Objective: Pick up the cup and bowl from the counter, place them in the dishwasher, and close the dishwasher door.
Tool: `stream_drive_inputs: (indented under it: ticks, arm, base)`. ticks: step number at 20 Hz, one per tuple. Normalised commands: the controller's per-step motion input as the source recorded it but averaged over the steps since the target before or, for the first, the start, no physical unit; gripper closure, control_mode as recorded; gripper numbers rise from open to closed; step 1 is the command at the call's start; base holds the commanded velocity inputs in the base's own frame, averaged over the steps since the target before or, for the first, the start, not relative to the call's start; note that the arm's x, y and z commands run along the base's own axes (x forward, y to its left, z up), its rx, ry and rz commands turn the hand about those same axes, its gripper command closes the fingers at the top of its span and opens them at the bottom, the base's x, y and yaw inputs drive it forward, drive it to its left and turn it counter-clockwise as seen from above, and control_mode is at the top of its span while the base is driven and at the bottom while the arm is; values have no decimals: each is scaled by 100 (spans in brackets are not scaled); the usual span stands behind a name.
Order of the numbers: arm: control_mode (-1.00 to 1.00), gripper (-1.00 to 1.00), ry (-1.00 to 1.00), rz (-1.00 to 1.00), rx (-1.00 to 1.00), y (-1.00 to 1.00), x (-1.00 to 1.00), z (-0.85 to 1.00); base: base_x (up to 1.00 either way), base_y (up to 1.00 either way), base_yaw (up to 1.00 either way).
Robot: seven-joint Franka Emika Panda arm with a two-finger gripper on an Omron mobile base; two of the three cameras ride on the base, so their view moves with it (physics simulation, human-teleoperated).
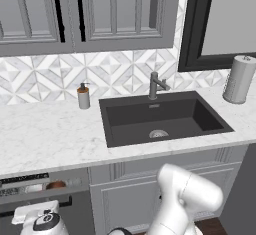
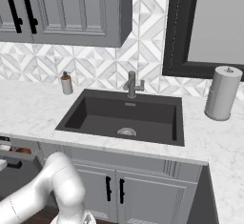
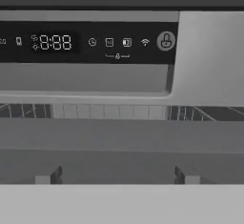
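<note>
The dishwasher (image 1: 30,181) sits under the counter (image 1: 45,134) at the lower left, its door (image 1: 77,214) ajar with a narrow gap at the top. Through the gap a brown rounded shape, the bowl (image 1: 56,184), lies on the wire rack. The cup is hidden. My gripper (image 3: 117,176) faces the dark control strip (image 3: 86,42) from close in front of the door's upper edge (image 3: 119,137). Its fingertips (image 3: 47,176) stand wide apart and open with nothing between them. In the left base view my hand (image 1: 37,218) is low, just in front of the door.
A dark sink (image 1: 162,116) with a grey tap (image 1: 156,85) is set in the counter. A soap dispenser (image 1: 83,96) stands to its left and a paper towel roll (image 1: 239,79) to its right. Grey panelled cabinet doors (image 2: 143,194) are under the sink.
</note>
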Motion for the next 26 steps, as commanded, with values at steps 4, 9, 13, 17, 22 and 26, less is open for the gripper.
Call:
stream_drive_inputs:
  ticks: [4, 9, 13, 17, 22, 26]
  arm:
    - [-100, -100, 0, -5, 0, -18, 64, -4]
    - [-100, -100, 0, -5, 0, -24, 63, 0]
    - [-100, -100, 2, -5, 0, -28, 66, 0]
    - [-100, -100, 3, -5, 0, -28, 62, 0]
    - [-100, -100, 2, -4, 0, -36, 60, -1]
    - [-100, -100, 2, -5, 0, -35, 53, -7]
  base:
    - [0, 0, 0]
    - [0, 0, 0]
    - [0, 0, 0]
    - [0, 0, 0]
    - [0, 0, 0]
    - [0, 0, 0]
